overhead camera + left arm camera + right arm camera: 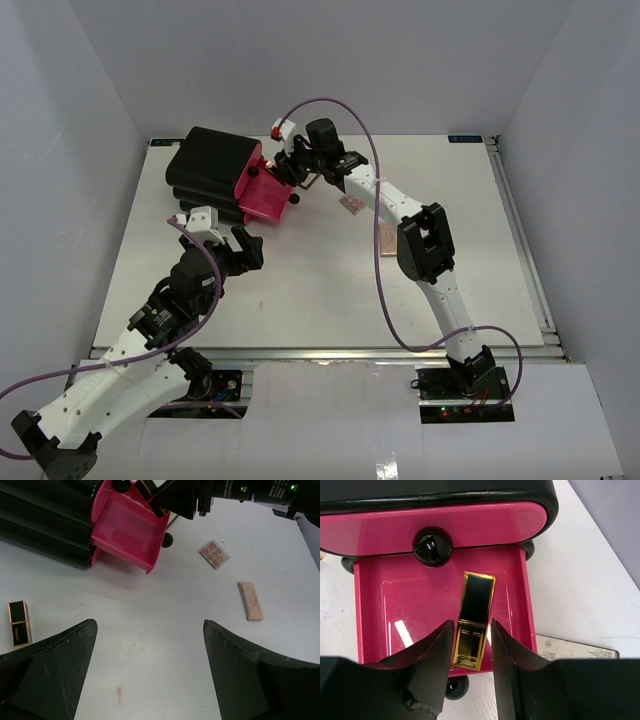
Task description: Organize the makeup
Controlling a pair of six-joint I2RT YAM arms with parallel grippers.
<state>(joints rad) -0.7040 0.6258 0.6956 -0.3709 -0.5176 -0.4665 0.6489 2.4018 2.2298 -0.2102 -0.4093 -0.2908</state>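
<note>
The gold-and-black tube (477, 600) hangs tilted over the open pink drawer (410, 600), its gold end pinched between the narrowly set fingers of the right gripper (471, 626); the drawer juts from the black box (210, 165), under a closed pink drawer with a black knob (432, 546); a square palette (215, 554) and a rectangular palette (250, 600) lie apart on the white table (300, 290), right of the drawer; a second gold-and-black tube (19, 622) lies in front of the box; the left gripper (150, 647) hovers over bare table, jaws wide, holding nothing.
</note>
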